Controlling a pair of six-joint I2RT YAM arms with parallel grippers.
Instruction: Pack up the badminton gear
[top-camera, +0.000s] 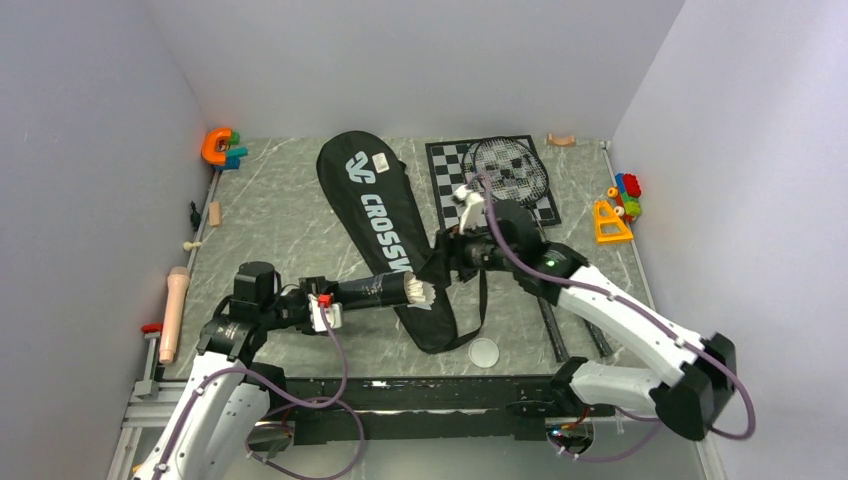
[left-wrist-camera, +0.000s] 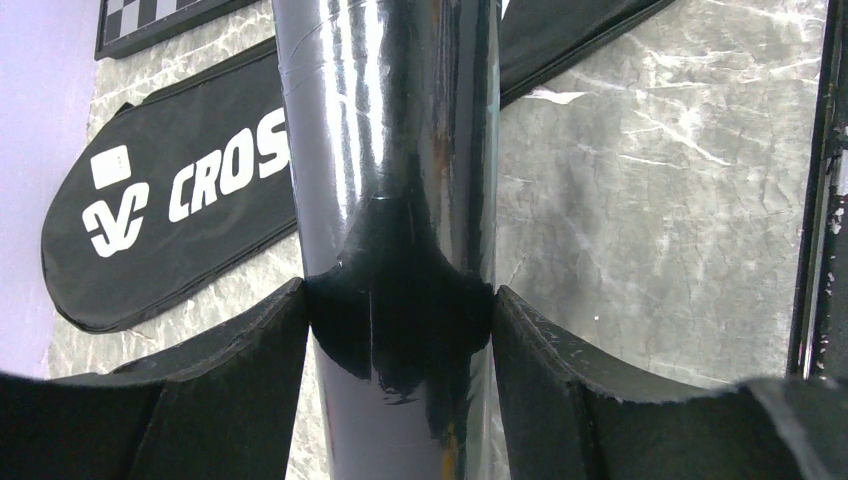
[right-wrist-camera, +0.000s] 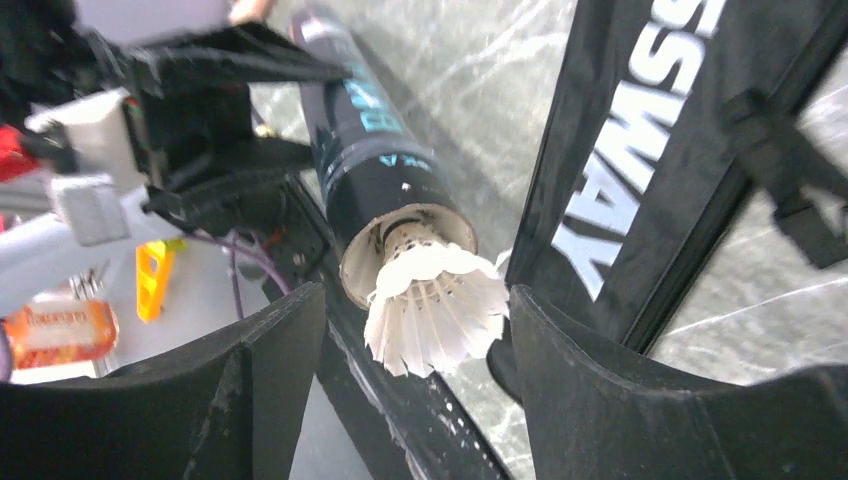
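Note:
My left gripper (top-camera: 345, 296) (left-wrist-camera: 400, 300) is shut on the long dark tube (top-camera: 380, 290) (left-wrist-camera: 390, 120) and holds it tilted above the table, open end to the right. A white feather shuttlecock (top-camera: 421, 293) (right-wrist-camera: 435, 310) sticks out of the tube's mouth (right-wrist-camera: 375, 160). My right gripper (top-camera: 440, 268) (right-wrist-camera: 415, 295) is open, its fingers either side of the feathers. The black CROSSWAY racket bag (top-camera: 385, 230) (left-wrist-camera: 180, 200) (right-wrist-camera: 620, 170) lies flat beneath. The white round lid (top-camera: 484, 352) lies near the front edge. A black racket (top-camera: 510, 168) rests on the chessboard.
The chessboard (top-camera: 445, 165) lies at the back. The white cable mount on my right gripper shows by its near left edge. Colourful toys stand at the back left (top-camera: 222, 147) and at the right (top-camera: 620, 205). A wooden pin (top-camera: 175, 310) lies at the left edge.

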